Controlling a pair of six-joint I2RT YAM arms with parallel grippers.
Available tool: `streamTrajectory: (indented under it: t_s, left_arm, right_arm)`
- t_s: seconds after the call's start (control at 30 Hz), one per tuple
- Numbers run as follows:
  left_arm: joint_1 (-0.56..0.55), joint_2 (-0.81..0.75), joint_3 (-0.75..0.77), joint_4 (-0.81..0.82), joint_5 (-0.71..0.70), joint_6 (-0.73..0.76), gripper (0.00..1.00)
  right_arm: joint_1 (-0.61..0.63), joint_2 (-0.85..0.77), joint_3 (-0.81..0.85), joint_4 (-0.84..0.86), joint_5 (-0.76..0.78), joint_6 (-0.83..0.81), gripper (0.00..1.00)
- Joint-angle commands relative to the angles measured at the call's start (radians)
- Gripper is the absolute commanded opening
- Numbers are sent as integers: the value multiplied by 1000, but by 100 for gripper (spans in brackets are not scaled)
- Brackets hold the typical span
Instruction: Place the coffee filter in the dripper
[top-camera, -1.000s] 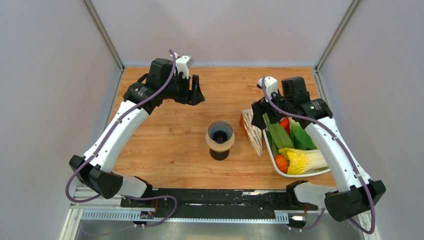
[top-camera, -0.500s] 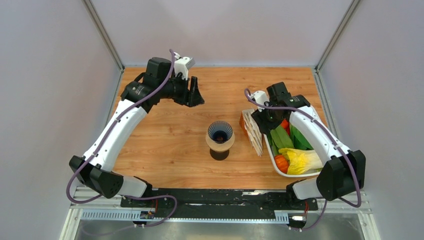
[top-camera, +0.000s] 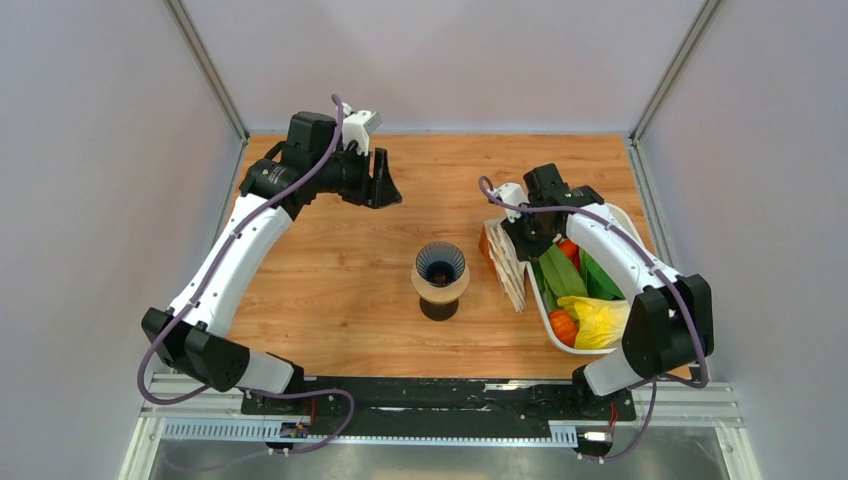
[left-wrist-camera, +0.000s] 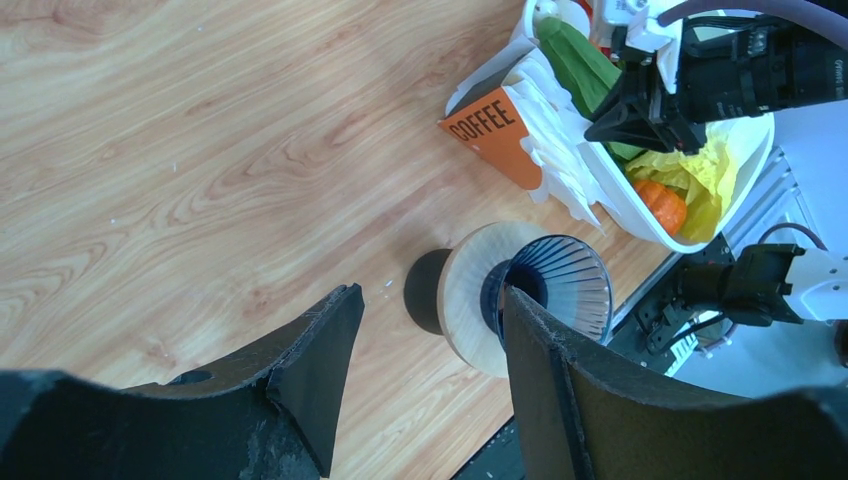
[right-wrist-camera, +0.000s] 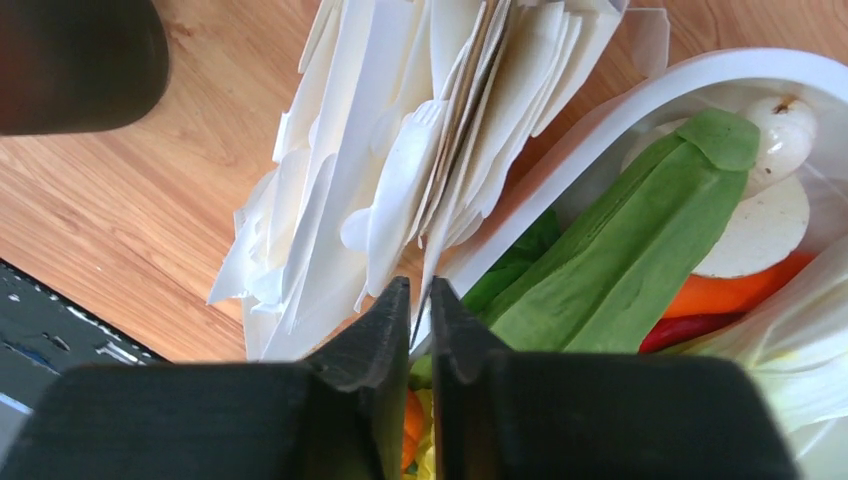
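The navy dripper (top-camera: 440, 264) (left-wrist-camera: 562, 288) stands mouth-up in a tan ring (top-camera: 440, 288) at the table's middle, with nothing inside it. To its right, a stack of white filters (top-camera: 507, 266) (right-wrist-camera: 380, 170) leans against a white bowl. My right gripper (top-camera: 520, 240) (right-wrist-camera: 420, 292) is at the bowl side of the stack, shut on the edge of one thin white coffee filter (right-wrist-camera: 432, 262) that still lies among the others. My left gripper (top-camera: 385, 186) (left-wrist-camera: 428, 295) hangs open and holds nothing, above the table behind and left of the dripper.
The white bowl (top-camera: 546, 312) (right-wrist-camera: 620, 110) holds green leaves (right-wrist-camera: 620, 250), carrots and a yellow-green cabbage, right beside the stack. An orange "COFFEE" pack (left-wrist-camera: 495, 135) fronts the stack. Grey walls close in the left, right and back.
My right gripper has dropped from above the bowl down to the stack and gone from open to shut on a filter's edge. The left gripper drifted slightly back and left.
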Motion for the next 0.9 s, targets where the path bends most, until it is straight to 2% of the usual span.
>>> streamTrajectory:
  t_s: [0.0,0.07,0.33,0.47,0.67,0.8,0.87]
  left_arm:
    - [23,6,13,7,17,5,64]
    - [29,8,14,6,18,5,63]
    - [40,13,26,9,24,27,63]
    - [47,8,31,36,22,38,66]
    - [58,-10,41,104,47,91,73]
    - [60,-11,72,143,113,135,75]
    - [60,-18,71,189,167,146,75]
  right_arm:
    - [-2,-9,54,28,-32,1,8]
    - [-2,-21,66,10,-36,1,0]
    - [-5,-105,185,-101,-31,24,0]
    - [-25,-127,297,-192,-44,26,0]
    - [-85,-170,504,-282,-133,14,0]
    - [-90,-200,606,-262,-230,46,0]
    - [-90,-242,588,-194,-307,55,0]
